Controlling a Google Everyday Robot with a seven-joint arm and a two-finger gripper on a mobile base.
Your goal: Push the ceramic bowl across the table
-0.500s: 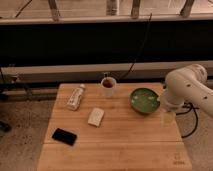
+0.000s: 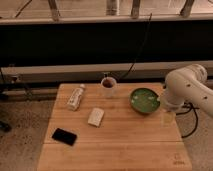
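Note:
The ceramic bowl (image 2: 144, 100) is green and glossy and sits on the right part of the light wooden table (image 2: 115, 150), toward the far edge. My white arm comes in from the right. My gripper (image 2: 168, 118) hangs high over the table, just right of the bowl and slightly nearer the camera. I cannot tell whether it touches the bowl.
A white mug (image 2: 108, 86) with dark contents stands left of the bowl near the far edge. A plastic bottle (image 2: 76, 96) lies at the far left, a white packet (image 2: 96, 116) in the middle, and a black phone (image 2: 64, 136) at the front left. A dark cable hangs behind the table.

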